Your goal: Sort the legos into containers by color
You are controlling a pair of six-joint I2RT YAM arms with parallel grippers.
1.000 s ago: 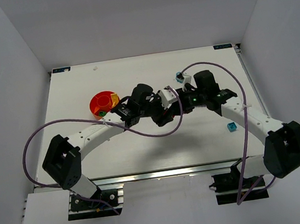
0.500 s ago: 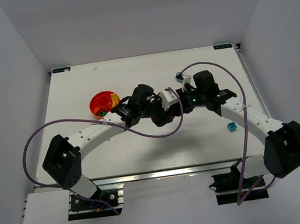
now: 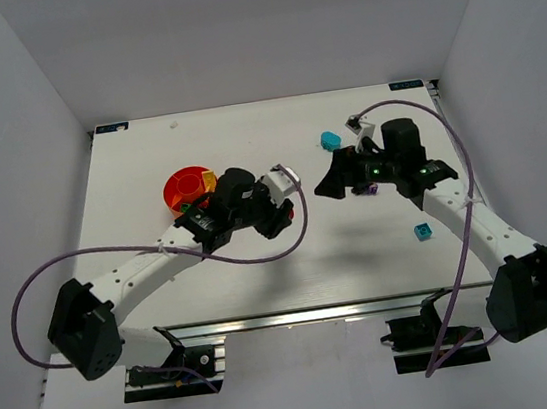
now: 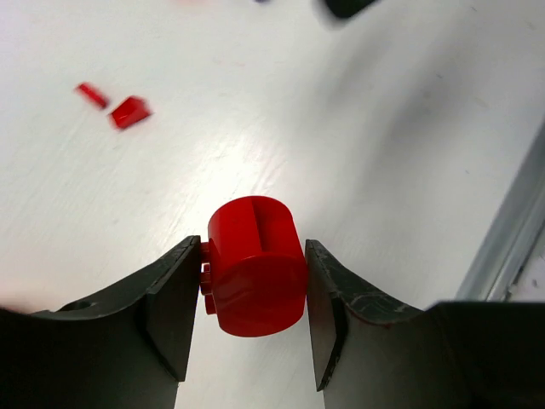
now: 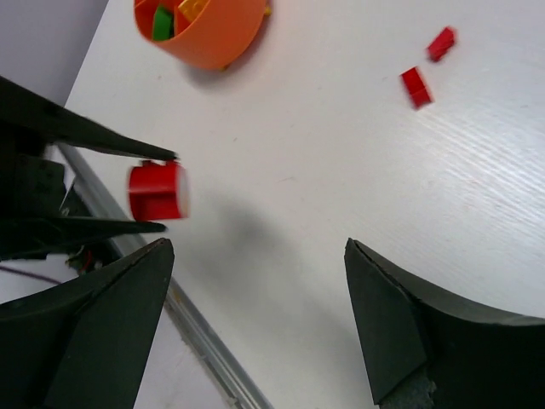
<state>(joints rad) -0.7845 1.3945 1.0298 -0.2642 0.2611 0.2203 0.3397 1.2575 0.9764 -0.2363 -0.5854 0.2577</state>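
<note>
A red round lego (image 4: 255, 264) hangs above the table, and my left gripper (image 4: 251, 245) is shut on it, one finger on each side. From the right wrist view the same lego (image 5: 157, 190) shows between those thin fingers. My right gripper (image 5: 257, 247) is wide open with nothing in it, and in the top view it (image 3: 324, 186) sits right of the left gripper (image 3: 281, 222). The orange-red bowl (image 3: 189, 187) stands at the back left and holds a green lego (image 5: 162, 21) and yellow ones. Two small red legos (image 5: 415, 87) lie loose on the table.
A cyan lego (image 3: 330, 140) lies behind the right gripper and a blue one (image 3: 421, 232) near the right forearm. The metal rail (image 5: 204, 349) of the table's near edge runs well in front of both grippers. Purple cables loop off both arms.
The two grippers, close together a second ago, have drawn apart. The right gripper has opened and pulled back to the right. The left one has moved left with the red lego.
</note>
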